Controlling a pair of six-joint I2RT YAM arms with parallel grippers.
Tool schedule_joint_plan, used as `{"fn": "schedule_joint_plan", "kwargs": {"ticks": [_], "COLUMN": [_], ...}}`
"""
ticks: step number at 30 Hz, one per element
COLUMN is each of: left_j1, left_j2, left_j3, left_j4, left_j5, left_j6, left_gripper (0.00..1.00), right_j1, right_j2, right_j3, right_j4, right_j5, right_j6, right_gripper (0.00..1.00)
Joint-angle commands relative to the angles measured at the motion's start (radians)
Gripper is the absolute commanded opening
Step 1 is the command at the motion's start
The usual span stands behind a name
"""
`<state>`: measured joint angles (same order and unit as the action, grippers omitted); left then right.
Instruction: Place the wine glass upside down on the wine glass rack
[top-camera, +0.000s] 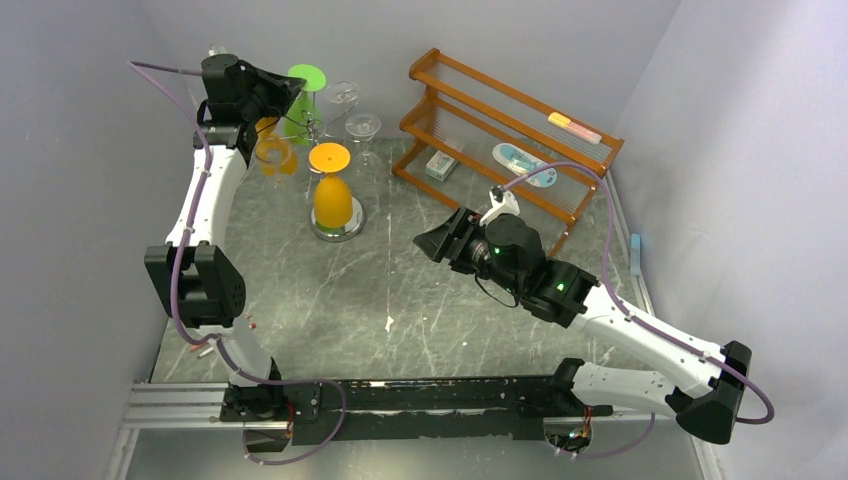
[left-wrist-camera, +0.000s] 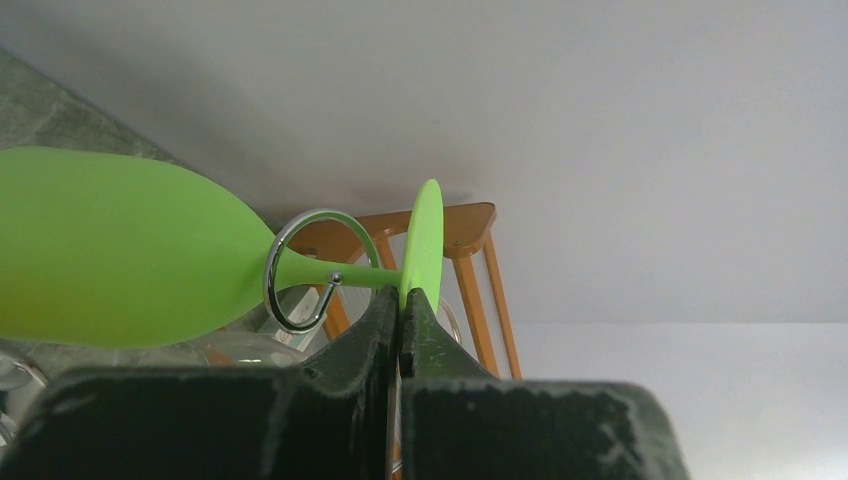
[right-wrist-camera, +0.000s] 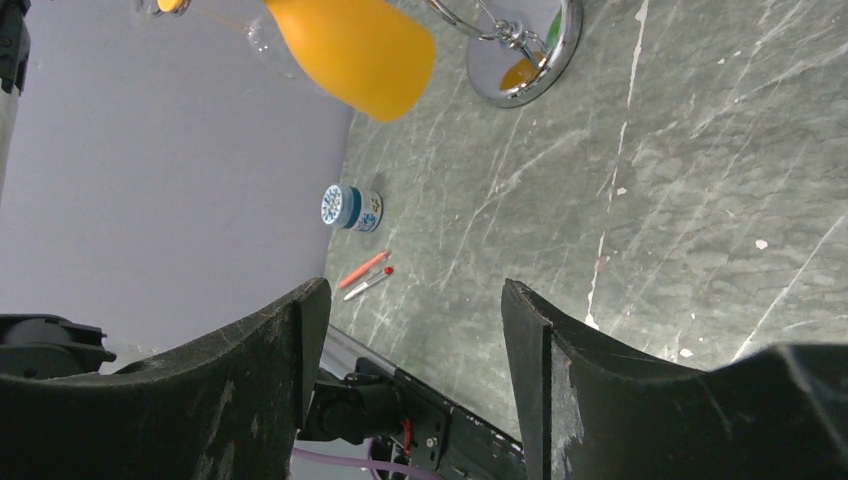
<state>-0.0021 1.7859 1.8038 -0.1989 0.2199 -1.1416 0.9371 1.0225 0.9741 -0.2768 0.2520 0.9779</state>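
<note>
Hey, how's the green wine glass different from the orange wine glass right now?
The left fingers pinch the foot of the green wine glass; nothing holds the orange wine glass. The green one sits at the far side of the rack, its stem through a chrome loop; the orange one hangs nearer, over the mirrored base. Both are upside down, foot on top.

Matt plastic wine glass (left-wrist-camera: 120, 250); glossy metal rack (left-wrist-camera: 269, 283).

Pale grey walls (top-camera: 80, 200) enclose a dark marbled tabletop (top-camera: 450, 310), a brown wooden shelf (top-camera: 480, 120) at back right.
</note>
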Motion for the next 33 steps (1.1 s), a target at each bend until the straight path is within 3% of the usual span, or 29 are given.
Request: {"fn": "schedule_joint_plan", "kwargs": {"ticks": [1,9,15,20,33], "left_j1": [0.007,0.007,0.007,0.008,0.008], "left_j2": [-0.011,-0.075,-0.082,-0.096,-0.132], "left_j3": [0.027,-0.085,-0.057,-0.068,-0.072], "left_j4": [0.056,0.222,0.103,0.064,-0.019], "left_j5": [-0.039,-0.070,-0.096,-0.092,-0.095], "left_j6": [-0.004,-0.019,-0.012,-0.023,-0.032], "left_gripper": [0.05,0.05,0.05,0.19,0.35], "right_j1": [-0.005,-0.004,-0.005,-0.005,-0.006], "right_j2": [-0.021,-0.030,-0.034,-0.038,-0.051], "right_j3": [0.000,-0.006,-0.010,-0.012,-0.019], "right_j4": [-0.013,-0.009,-0.010,-0.013,-0.015], "right_j5": [0.026,0.026,0.027,0.029,0.030], "right_j6": [-0.003,-0.002,0.000,0.005,0.014], "right_gripper": [0.67,0.67,0.67,0.67,0.67]}}
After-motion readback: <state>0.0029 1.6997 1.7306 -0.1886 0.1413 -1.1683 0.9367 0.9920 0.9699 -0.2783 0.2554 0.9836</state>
